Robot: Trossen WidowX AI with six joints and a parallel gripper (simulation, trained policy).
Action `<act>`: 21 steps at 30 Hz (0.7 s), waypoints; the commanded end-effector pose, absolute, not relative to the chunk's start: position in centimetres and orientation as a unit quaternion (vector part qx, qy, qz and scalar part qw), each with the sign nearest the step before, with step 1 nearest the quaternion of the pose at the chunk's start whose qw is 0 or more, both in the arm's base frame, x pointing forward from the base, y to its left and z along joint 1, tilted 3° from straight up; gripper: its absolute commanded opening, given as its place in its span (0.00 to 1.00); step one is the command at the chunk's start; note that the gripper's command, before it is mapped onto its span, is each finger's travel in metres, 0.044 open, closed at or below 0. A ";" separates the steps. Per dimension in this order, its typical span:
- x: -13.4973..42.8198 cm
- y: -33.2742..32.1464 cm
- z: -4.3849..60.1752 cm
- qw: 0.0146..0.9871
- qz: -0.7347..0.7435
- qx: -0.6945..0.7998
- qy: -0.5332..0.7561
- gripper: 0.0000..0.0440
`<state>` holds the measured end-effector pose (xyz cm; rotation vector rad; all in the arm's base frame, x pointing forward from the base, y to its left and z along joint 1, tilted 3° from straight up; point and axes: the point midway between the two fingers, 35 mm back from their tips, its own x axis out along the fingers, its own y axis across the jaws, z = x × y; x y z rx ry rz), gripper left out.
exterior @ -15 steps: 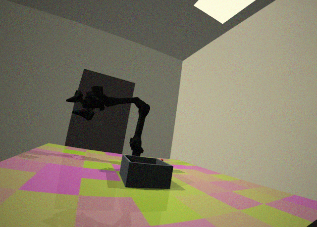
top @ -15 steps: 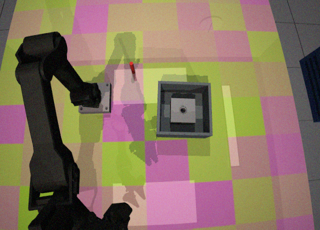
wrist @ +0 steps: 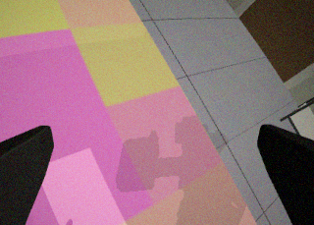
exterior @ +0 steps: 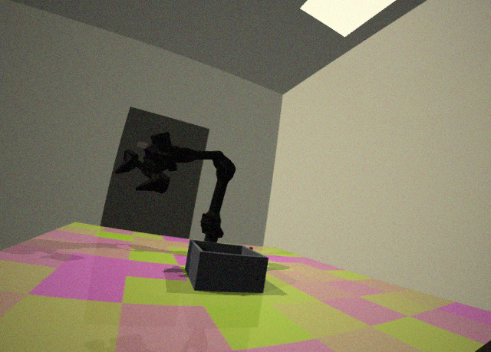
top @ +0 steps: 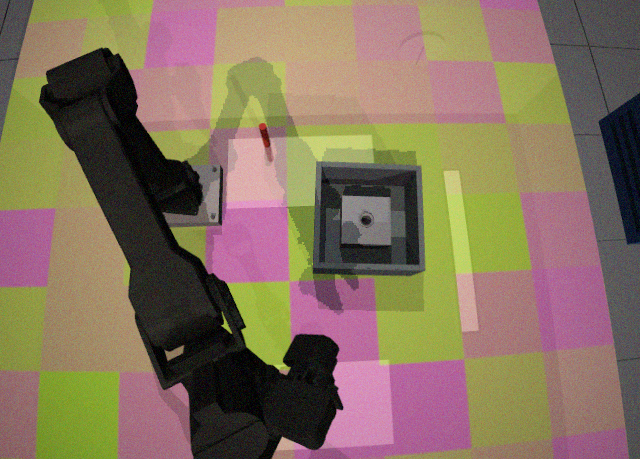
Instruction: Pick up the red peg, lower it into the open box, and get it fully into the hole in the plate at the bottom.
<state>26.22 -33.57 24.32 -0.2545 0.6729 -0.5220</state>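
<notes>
Jaws of gripper (exterior: 136, 180) (wrist: 156, 137) spread wide, nothing grasped; red peg (top: 264, 135) (exterior: 251, 248) left standing upper-left of box (top: 421, 216) (exterior: 229, 272) in top view.

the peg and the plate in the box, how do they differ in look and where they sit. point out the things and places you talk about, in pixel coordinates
The peg (top: 264, 135) (exterior: 251, 248) is red, while the plate (top: 354, 206) is pale grey. The peg is a slim rod; the plate is a square block with a round hole. The peg stands outside the box (top: 420, 216) (exterior: 232, 272), whereas the plate lies inside it. Neither is in the gripper (wrist: 155, 137).
</notes>
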 end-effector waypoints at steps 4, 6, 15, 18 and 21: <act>29.2 -27.7 23.3 0.904 -0.233 -0.037 0.356 1.00; 29.8 -25.7 23.0 0.902 -0.227 -0.012 0.366 1.00; 31.3 -16.6 21.8 0.883 -0.203 0.086 0.415 1.00; 31.2 -13.6 21.4 0.873 -0.196 0.114 0.432 1.00; 30.8 -10.7 21.0 0.861 -0.192 0.139 0.451 1.00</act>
